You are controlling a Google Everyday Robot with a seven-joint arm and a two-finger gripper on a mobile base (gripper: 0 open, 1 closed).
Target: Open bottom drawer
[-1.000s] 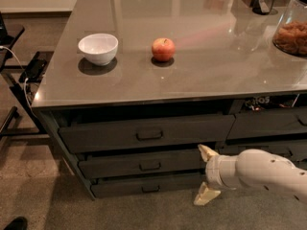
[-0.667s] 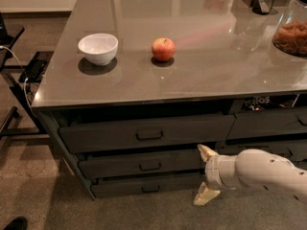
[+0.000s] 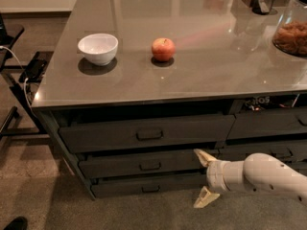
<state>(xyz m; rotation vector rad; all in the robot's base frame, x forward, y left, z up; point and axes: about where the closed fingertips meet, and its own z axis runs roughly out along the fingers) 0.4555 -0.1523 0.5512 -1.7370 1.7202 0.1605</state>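
Observation:
The bottom drawer is the slimmest dark grey front at the foot of the wide stack, with a small loop handle at its centre; it sits nearly flush, closed. My gripper is at the right end of the stack, in front of the middle and bottom drawers, right of the handle. Its two cream fingers are spread wide apart, one up and one down, holding nothing.
Above it are the middle drawer and the taller top drawer. The grey counter carries a white bowl, an apple and a jar. A black stand is at the left.

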